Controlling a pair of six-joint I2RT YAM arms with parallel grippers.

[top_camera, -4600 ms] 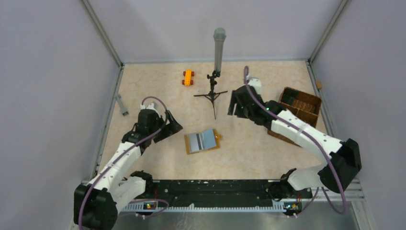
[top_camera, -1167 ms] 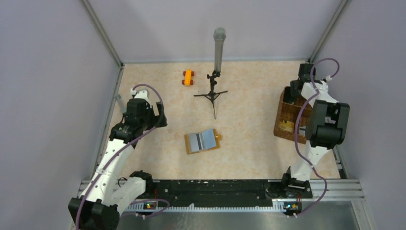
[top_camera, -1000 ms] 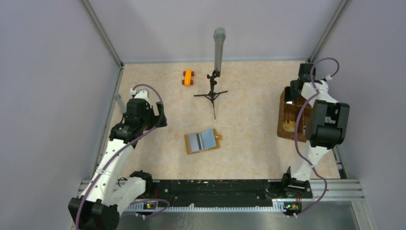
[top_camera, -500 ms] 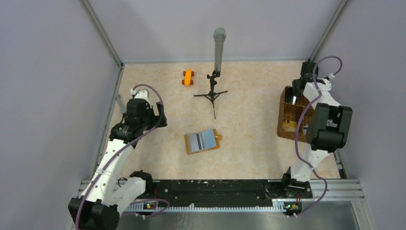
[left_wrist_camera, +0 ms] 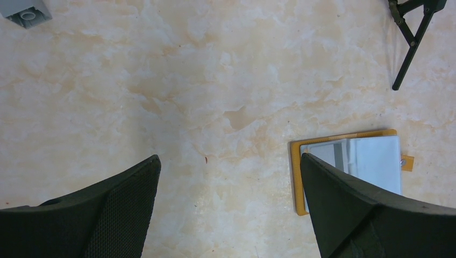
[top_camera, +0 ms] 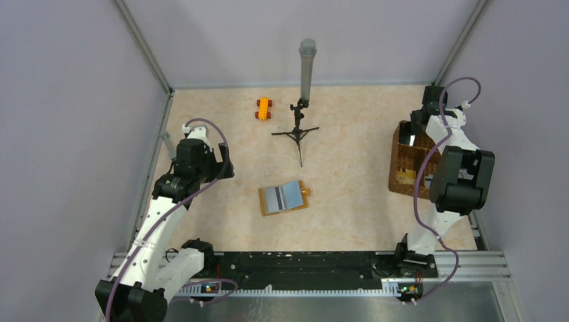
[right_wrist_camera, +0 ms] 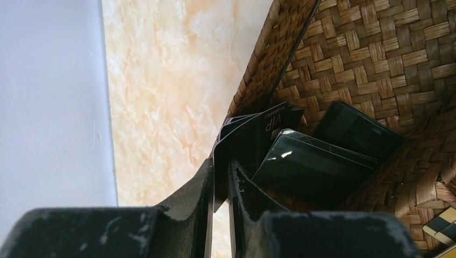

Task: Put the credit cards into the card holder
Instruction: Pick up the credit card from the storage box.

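Marbled beige tabletop (top_camera: 349, 208) fills the walled bay, and from where I stand the job looks unfinished. In the middle the card holder (top_camera: 284, 198) lies open and flat. Its sleeve pages (top_camera: 283, 196), one pale blue and one silvery grey, lie side by side on its inner face; whether they hold any cards I cannot tell. Over at the right side, the right claw (right_wrist_camera: 220, 164) is down in the wicker basket (right_wrist_camera: 376, 54), its fingers pressed nearly together on the edge of a dark card (right_wrist_camera: 253, 129), with more dark cards lying beside it. My guess is that this one has yet to be lifted out and carried across to the holder, which sits well apart from the basket. The left claw (left_wrist_camera: 230, 158) hangs spread wide and empty above bare tabletop, with the holder off to one side of it. The overhead view gives the layout but shows little of the right claw; only the right wrist view shows the pinch and what the basket holds. The left wrist view shows the two pages only in part, behind a finger.
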